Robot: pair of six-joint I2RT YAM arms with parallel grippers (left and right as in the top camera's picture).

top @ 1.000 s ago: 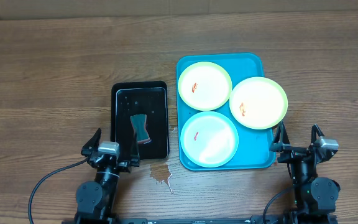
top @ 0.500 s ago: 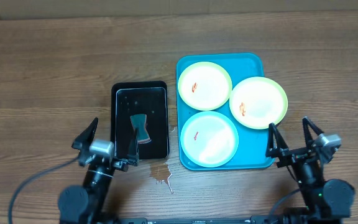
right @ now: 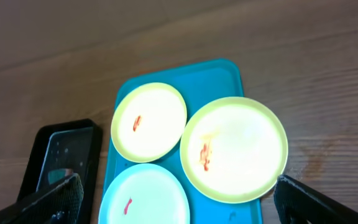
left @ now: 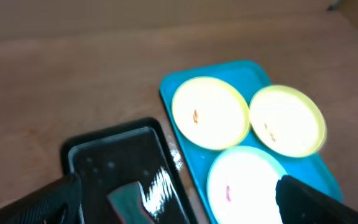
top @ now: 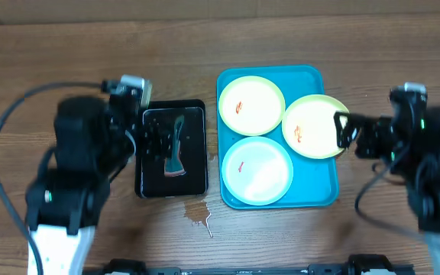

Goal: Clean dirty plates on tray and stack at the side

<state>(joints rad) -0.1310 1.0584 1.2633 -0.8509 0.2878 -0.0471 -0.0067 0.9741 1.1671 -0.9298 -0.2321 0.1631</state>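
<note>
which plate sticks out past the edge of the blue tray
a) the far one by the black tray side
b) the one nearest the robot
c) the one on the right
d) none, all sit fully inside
c: the right-hand plate overlaps the right rim of the tray and hangs over the table, while the far plate and the near plate lie inside the rim.

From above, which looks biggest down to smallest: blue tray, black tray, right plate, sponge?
1. Blue tray
2. Black tray
3. Right plate
4. Sponge
</note>
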